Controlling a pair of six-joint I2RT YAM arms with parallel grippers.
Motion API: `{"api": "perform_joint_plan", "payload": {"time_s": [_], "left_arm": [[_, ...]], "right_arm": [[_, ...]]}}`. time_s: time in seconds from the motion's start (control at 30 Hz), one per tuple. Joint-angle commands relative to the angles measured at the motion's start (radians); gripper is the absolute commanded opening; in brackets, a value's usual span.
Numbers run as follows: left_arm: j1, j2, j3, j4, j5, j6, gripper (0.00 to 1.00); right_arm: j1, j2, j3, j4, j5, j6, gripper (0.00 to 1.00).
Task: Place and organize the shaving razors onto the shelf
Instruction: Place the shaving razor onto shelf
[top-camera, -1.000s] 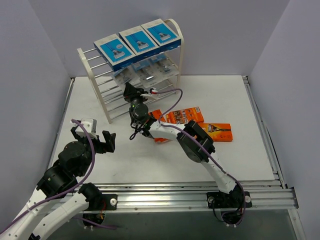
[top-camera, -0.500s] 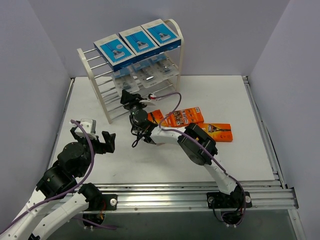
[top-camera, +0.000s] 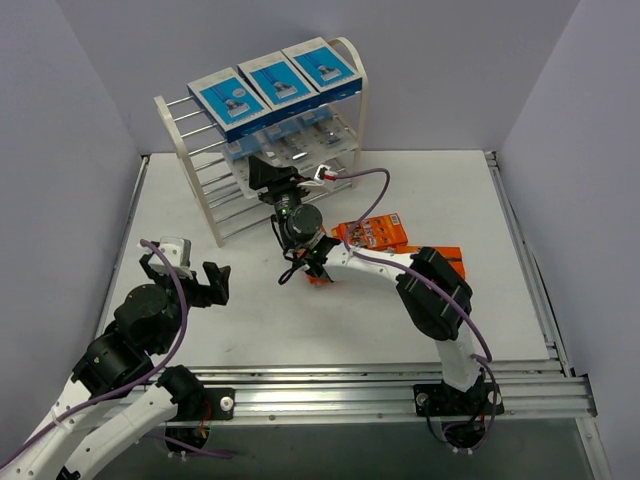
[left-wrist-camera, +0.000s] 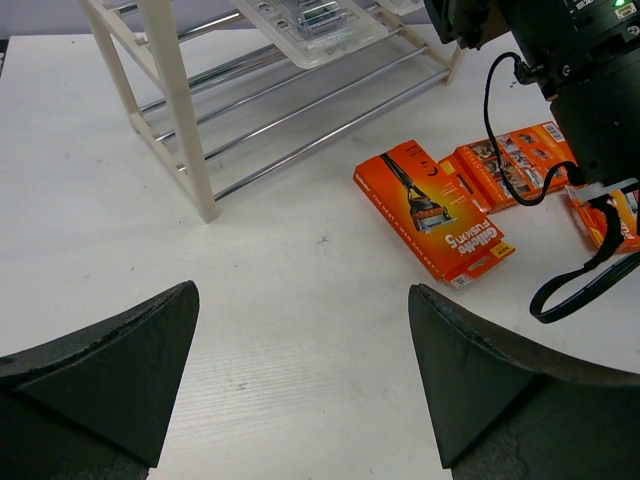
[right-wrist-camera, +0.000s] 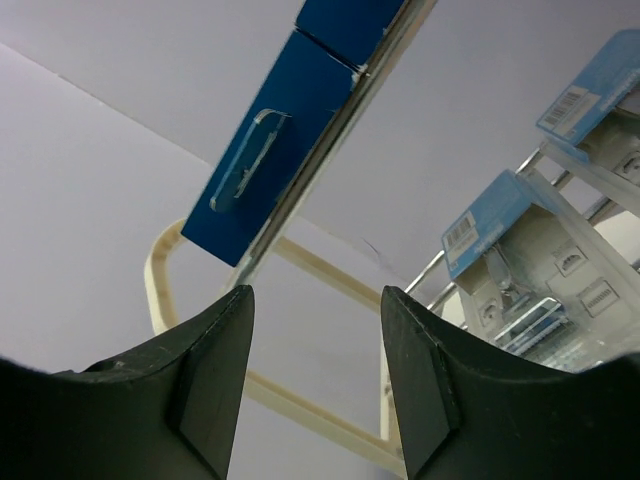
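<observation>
The shelf (top-camera: 197, 188) stands at the back left. Three blue boxes (top-camera: 275, 82) lie on its top tier and clear blister packs (top-camera: 292, 140) on the second tier. Three orange packs lie on the table: one (top-camera: 372, 232) in plain view, one (top-camera: 448, 258) partly behind the right arm, one (left-wrist-camera: 432, 208) nearest the shelf. My right gripper (top-camera: 263, 171) is open and empty at the shelf's front, pointing up under the blue boxes (right-wrist-camera: 268, 165) with blister packs (right-wrist-camera: 520, 250) to its right. My left gripper (top-camera: 186, 281) is open and empty above the table at the near left.
The right arm (left-wrist-camera: 590, 90) and its cable loop (left-wrist-camera: 585, 280) hang over the orange packs. The shelf's white post (left-wrist-camera: 178, 120) and chrome rods (left-wrist-camera: 310, 105) lie ahead of the left gripper. Grey walls close in the table on three sides.
My right gripper has risen from low in front of the shelf up to its second tier, and its elbow has swung right. The left arm has barely moved.
</observation>
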Motion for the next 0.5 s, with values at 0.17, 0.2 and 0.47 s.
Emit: {"api": "perform_joint_plan", "payload": {"time_s": [0.17,0.2,0.47], "left_arm": [[-0.003,-0.009,0.018,0.033,-0.035,-0.002,0.95],[-0.003,-0.011,0.016,0.033,-0.036,-0.002,0.95],[-0.003,-0.011,0.019,0.03,-0.061,-0.002,0.95]], "right_arm": [[-0.026,-0.092,-0.061,-0.096,-0.098,0.044,0.43],[-0.027,-0.104,-0.07,-0.108,-0.103,0.037,0.41],[-0.033,-0.285,-0.122,-0.431,-0.106,-0.156,0.32]]}}
